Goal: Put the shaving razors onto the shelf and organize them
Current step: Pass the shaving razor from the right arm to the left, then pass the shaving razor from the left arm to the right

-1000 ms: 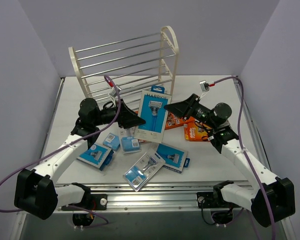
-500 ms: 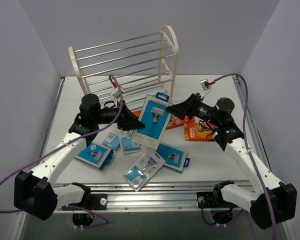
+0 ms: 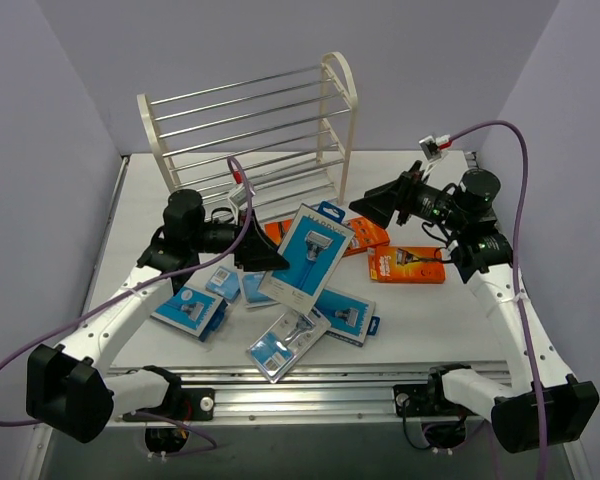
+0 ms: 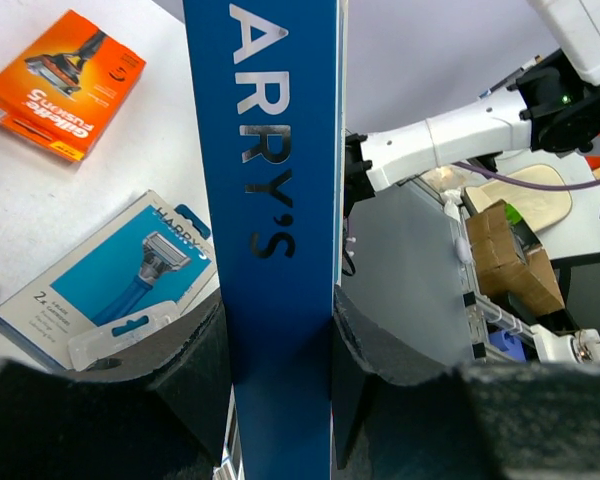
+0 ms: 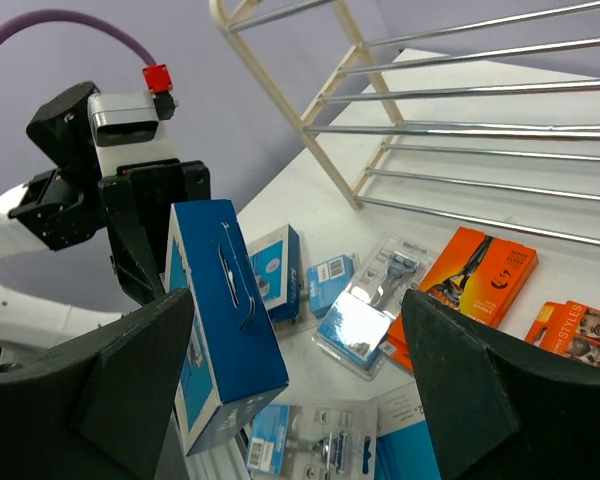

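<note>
Two grippers, opposite states. At centre of the top view, left gripper clamped on a blue box, held off the table and tilted, printed face up toward the camera. Closer in the left wrist view: black fingers pressed against both broad faces of that box, silver lettering running up mid-frame. Also here, a second boxed razor lying flat at lower left and an orange pack at upper left. Right gripper right of centre in the top view, hanging above the table, apart from every pack. Jaws hard to judge from above; settled by the right wrist view, fingers spread wide at both lower corners, closed on nothing. Same view alone giving the held box from its other side at lower left, a blister pack at centre, and the shelf across the top. From above, shelf at upper centre, other packs scattered on the table in front of it
</note>
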Robot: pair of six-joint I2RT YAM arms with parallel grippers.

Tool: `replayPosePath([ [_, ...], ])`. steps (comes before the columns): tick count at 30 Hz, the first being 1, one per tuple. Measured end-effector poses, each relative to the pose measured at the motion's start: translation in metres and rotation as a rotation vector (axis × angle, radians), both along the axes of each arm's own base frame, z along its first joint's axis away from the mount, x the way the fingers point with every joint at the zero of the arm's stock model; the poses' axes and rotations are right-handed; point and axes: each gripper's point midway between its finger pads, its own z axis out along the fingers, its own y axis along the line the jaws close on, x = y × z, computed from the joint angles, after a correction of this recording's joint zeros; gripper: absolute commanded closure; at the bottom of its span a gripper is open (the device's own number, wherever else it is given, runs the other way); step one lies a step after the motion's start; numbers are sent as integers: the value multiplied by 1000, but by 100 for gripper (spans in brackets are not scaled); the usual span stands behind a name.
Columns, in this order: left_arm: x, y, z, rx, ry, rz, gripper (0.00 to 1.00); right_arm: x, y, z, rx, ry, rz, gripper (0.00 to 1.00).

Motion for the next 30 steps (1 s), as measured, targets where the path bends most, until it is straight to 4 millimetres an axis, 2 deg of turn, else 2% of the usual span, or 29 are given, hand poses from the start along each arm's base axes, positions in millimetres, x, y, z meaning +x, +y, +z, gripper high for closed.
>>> replayPosePath([
  [10,-19,-12,-10,48,5,-80,98,-5,12,2,-76,-7,138,22],
  [14,-25,-14,-14,70,12,-95,98,-14,28,-6,-144,-1,214,24],
  [18,-26,-14,-17,87,12,-95,98,-34,46,-23,-198,30,307,30],
  [23,-25,-13,-19,103,5,-89,98,-42,47,-35,-226,61,335,35],
  [30,-25,-13,-21,119,-11,-88,98,-55,52,-42,-243,71,387,45],
])
